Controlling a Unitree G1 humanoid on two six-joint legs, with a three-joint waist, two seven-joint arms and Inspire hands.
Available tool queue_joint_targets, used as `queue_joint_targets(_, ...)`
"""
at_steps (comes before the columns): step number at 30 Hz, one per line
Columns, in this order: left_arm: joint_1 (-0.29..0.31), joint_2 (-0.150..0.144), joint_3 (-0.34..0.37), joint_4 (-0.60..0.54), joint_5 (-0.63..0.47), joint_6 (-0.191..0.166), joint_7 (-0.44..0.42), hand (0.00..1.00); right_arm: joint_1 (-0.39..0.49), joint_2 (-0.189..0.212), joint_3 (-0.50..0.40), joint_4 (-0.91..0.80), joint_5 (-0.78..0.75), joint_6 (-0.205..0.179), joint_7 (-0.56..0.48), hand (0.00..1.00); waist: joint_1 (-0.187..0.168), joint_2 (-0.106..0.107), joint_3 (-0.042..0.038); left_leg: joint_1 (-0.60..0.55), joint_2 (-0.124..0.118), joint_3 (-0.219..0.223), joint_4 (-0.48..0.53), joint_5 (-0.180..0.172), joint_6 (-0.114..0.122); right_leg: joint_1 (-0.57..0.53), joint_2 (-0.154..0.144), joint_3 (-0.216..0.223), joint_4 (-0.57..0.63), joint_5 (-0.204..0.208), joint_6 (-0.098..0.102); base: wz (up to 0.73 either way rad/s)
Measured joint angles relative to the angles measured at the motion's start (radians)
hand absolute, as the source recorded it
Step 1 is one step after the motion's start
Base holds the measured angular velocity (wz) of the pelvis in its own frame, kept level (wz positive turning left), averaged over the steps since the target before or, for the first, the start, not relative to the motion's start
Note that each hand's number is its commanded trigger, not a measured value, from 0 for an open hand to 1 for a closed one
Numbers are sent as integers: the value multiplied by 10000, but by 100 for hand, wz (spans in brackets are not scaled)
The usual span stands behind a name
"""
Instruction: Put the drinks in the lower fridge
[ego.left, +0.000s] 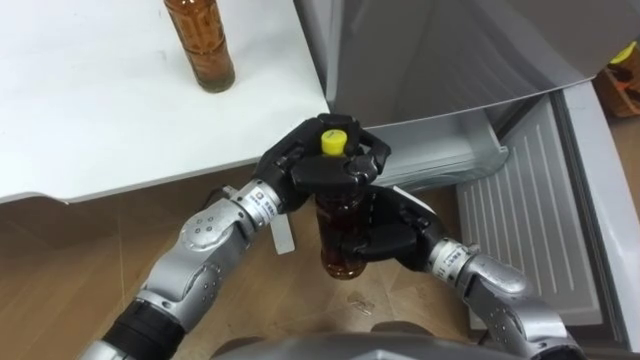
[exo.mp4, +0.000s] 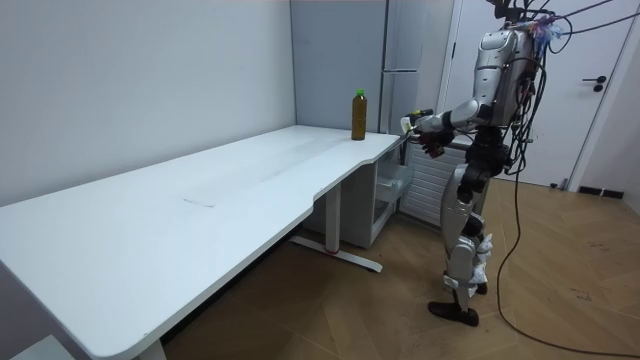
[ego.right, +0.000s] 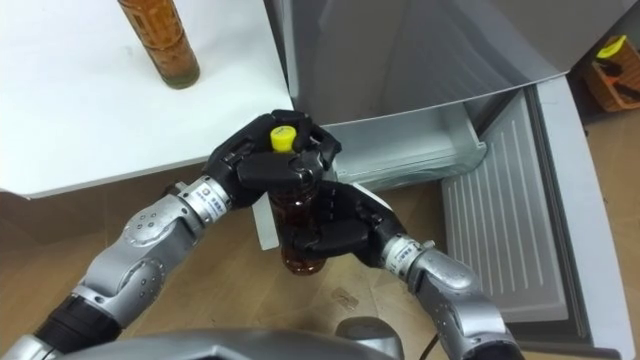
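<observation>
The left robot hand (ego.left: 312, 168) is closed round the neck of a bottle with the yellow cap (ego.left: 341, 252), just under the cap. The right robot hand (ego.left: 388, 236) is closed round the brown body of the same bottle, lower down. So both hands grip one drink, and it hangs upright above the floor, just in front of the fridge (ego.left: 430, 50) and near its open lower part. It is not inside.

The lower door (ego.left: 520, 230) of the fridge is swung open. The lower compartment (ego.left: 432, 160) behind it is free to reach. As far as its inside shows, I see no drink in it yet.

A second bottle (ego.left: 203, 45) with brown liquid stands upright on the white worktop (ego.left: 100, 110), close to the fridge and apart from both hands. In the room view the robot stands at the end of the worktop, close before the fridge.

My judgement is that the task is in its first half. The door is open and one drink is lifted, but no drink is stored. What is left is to put this bottle in, then to fetch the second one.
</observation>
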Motion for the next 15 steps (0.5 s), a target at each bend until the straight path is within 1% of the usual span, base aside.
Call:
queue_joint_targets(5, -1, -17, 4, -1, 9, -19, -98, 0, 0, 17, -19, 12, -46, -15, -18, 100, -47, -46, 23, -71, 12, -2, 33, 0, 0, -5, 6, 5, 9, 13, -21, 0)
queue_joint_targets(8, -59, -115, 76, -1, 8, -198, -94, 0, 66, 74, 3, 11, -35, -14, 5, 100, -55, -74, 34, -73, 26, -1, 33, -4, -6, -7, 19, 0, 9, 17, -28, 0)
queue_joint_targets(11, -115, -209, 71, -9, 13, -496, -172, 0, 158, 200, 12, 11, -39, 52, -22, 100, -50, -73, 34, -73, 28, -2, 31, -5, -8, -3, 19, 0, 6, 18, -29, 0)
queue_joint_targets(15, -122, -213, 78, -8, 314, -523, -170, 0, 165, 208, 50, 10, -10, 52, -35, 100, -44, -72, 34, -66, 28, 9, 29, -5, -8, 0, 21, 19, 4, 18, -29, 0)
